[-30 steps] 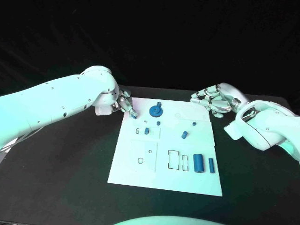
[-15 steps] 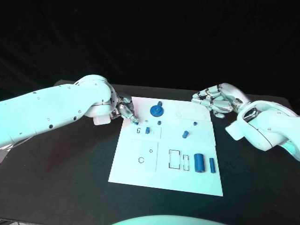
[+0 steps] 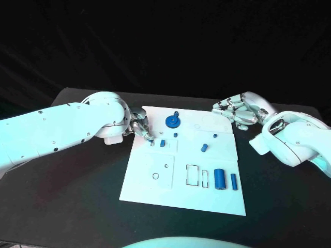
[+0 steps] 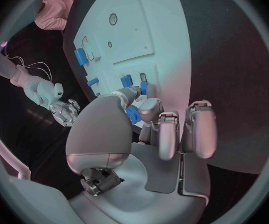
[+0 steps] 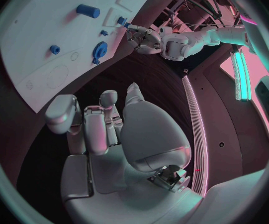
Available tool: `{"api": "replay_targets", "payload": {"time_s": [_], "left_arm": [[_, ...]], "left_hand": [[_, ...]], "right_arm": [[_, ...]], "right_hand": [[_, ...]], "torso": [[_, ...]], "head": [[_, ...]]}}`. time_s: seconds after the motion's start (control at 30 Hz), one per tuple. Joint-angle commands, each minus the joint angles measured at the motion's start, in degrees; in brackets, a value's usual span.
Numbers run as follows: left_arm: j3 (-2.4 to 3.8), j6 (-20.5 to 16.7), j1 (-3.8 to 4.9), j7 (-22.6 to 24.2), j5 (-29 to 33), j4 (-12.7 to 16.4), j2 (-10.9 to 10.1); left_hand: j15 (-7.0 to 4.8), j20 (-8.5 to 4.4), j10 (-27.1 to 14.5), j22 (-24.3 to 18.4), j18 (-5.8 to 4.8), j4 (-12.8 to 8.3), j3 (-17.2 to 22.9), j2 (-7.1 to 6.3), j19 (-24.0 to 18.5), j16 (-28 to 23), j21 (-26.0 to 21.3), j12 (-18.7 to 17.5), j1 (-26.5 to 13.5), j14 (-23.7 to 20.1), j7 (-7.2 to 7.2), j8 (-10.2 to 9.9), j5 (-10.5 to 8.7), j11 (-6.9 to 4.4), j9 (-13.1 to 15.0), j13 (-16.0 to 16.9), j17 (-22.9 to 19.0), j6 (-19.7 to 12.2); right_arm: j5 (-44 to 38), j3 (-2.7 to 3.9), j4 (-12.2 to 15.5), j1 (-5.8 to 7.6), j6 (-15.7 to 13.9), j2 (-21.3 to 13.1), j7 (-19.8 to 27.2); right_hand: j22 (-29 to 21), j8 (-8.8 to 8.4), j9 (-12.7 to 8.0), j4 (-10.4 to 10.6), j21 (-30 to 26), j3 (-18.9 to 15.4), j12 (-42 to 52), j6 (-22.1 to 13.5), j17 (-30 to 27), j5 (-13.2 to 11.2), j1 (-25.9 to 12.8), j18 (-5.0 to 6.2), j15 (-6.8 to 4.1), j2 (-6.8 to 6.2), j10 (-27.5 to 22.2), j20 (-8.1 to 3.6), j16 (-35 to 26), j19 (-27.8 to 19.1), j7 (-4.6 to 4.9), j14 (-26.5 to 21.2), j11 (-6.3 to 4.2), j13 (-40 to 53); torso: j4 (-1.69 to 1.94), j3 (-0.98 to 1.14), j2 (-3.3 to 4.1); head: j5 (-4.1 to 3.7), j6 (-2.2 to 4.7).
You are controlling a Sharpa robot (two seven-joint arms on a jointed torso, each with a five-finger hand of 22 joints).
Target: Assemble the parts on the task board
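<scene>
The white task board [image 3: 182,192] lies mid-table. My left hand [image 3: 139,125] hovers at the board's left edge, pinching a small blue part [image 4: 133,115] between thumb and a finger, just above an empty outlined slot beside a small blue piece [image 3: 162,144] standing in the board. A blue gear [image 3: 171,122] sits to the hand's right. A blue cylinder [image 3: 219,179] and a thin blue bar [image 3: 233,181] lie near the board's right edge. My right hand [image 3: 240,111] hangs off the far right corner, fingers loosely bent and apart, holding nothing.
Two more small blue pieces [image 3: 204,148] stand mid-board, with outlined slots [image 3: 192,175] nearer me. The black table [image 3: 61,206] stretches wide around the board. In the right wrist view the gear [image 5: 100,50] and cylinder [image 5: 87,11] show on the board [image 5: 41,30].
My left hand has moved along the board's left edge toward me, carrying the small blue part from beside the gear to the empty outlined slot. The right hand has stayed put.
</scene>
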Motion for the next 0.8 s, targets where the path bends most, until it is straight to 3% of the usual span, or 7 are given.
{"api": "replay_targets", "payload": {"time_s": [0.03, 0.8], "left_arm": [[0.03, -0.1, -0.13, 0.0, -1.6, 0.2, 0.2], [0.04, 2.3, -1.08, 0.2, -1.7, -0.1, 0.9]], "left_hand": [[-0.48, -0.35, 0.2, 8.1, -0.61, -7.8, 8.2, 0.49, 1.8, 0.1, 0.2, -0.1, 0.0, 5.9, -0.03, 0.3, 0.21, 0.02, 0.1, -0.1, 15.1, 0.4], [-0.50, -0.37, 0.1, 8.1, -0.61, -7.9, 8.3, 0.36, 1.8, 0.1, 0.2, -0.2, -0.1, 5.9, -0.08, 0.4, 0.40, -0.03, 0.2, -0.1, 15.1, 0.5]], "right_arm": [[-0.4, -0.01, 0.1, -0.05, 0.7, 0.0, 0.5], [-1.0, -0.02, 0.0, -0.10, 1.2, 0.1, 0.4]], "right_hand": [[-0.1, 0.27, 0.1, 0.0, 0.3, -0.2, 0.3, 0.3, 0.0, 0.4, 0.4, 0.75, -0.33, 0.18, 0.2, 0.04, 0.3, 0.3, -0.04, 2.1, -0.11, -0.1], [-0.1, 0.28, 0.1, -0.1, 0.3, -0.3, 0.2, 0.3, 0.0, 0.4, 0.6, 0.75, -0.34, 0.16, 0.1, 0.03, 0.3, 0.3, -0.04, 2.1, -0.12, -0.1]], "torso": [[0.01, -0.01, 0.05], [0.04, -0.02, -0.04]], "head": [[-0.03, -0.11], [-0.17, -0.44]]}}
